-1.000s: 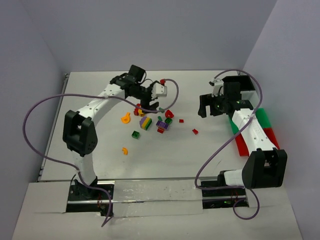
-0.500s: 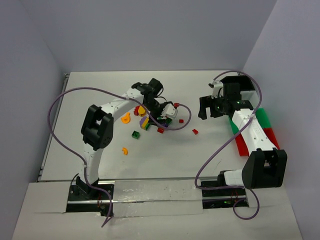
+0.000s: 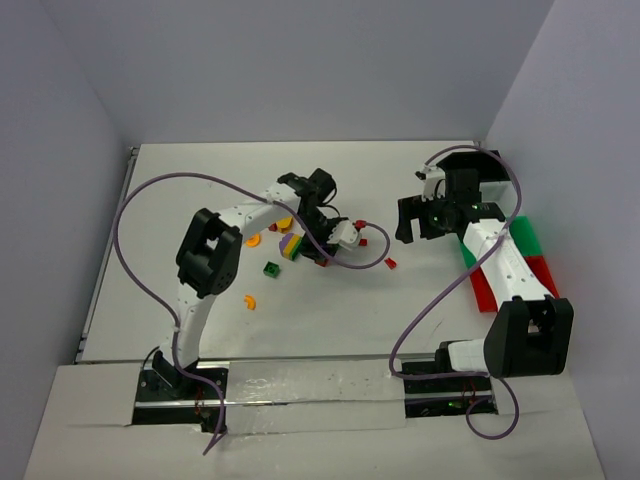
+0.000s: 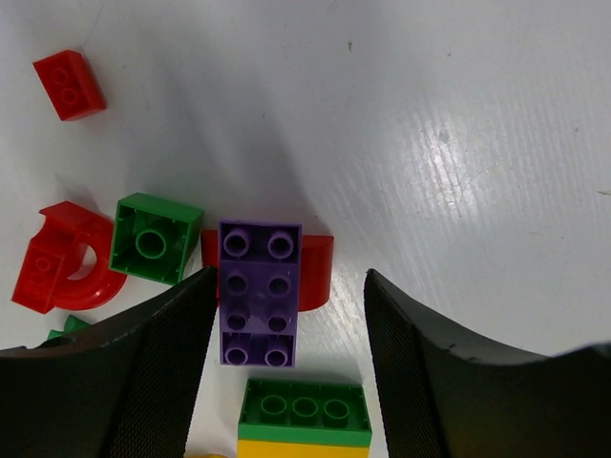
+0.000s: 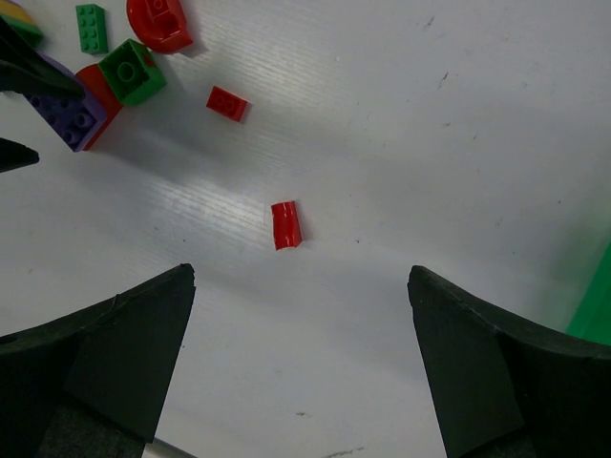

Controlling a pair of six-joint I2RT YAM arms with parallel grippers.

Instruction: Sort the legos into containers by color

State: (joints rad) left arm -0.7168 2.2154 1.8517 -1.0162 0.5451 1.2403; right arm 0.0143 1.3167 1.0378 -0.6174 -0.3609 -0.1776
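Note:
My left gripper (image 4: pixel 289 278) is open and low over the lego pile (image 3: pixel 322 243). A purple brick (image 4: pixel 260 293) lies between its jaws, close against the left finger (image 4: pixel 143 372), with a gap to the right finger. A red arch piece (image 4: pixel 318 272) lies behind it. The stacked green-and-yellow block (image 4: pixel 304 420) is just below it. A green square brick (image 4: pixel 153 239) and a red arch (image 4: pixel 62 269) lie to the left. My right gripper (image 5: pixel 298 277) is open and empty, above a small red piece (image 5: pixel 285 225).
The green bin (image 3: pixel 527 236) and red bin (image 3: pixel 488 292) stand at the right edge, partly hidden by my right arm. Orange pieces (image 3: pixel 252 238) (image 3: pixel 249 301), a green brick (image 3: pixel 271 268) and a red piece (image 3: pixel 390 263) lie loose on the table.
My left arm has swung right and toward the near side, from the pile's far edge to down over it, jaws now around the purple brick. The right arm has barely moved.

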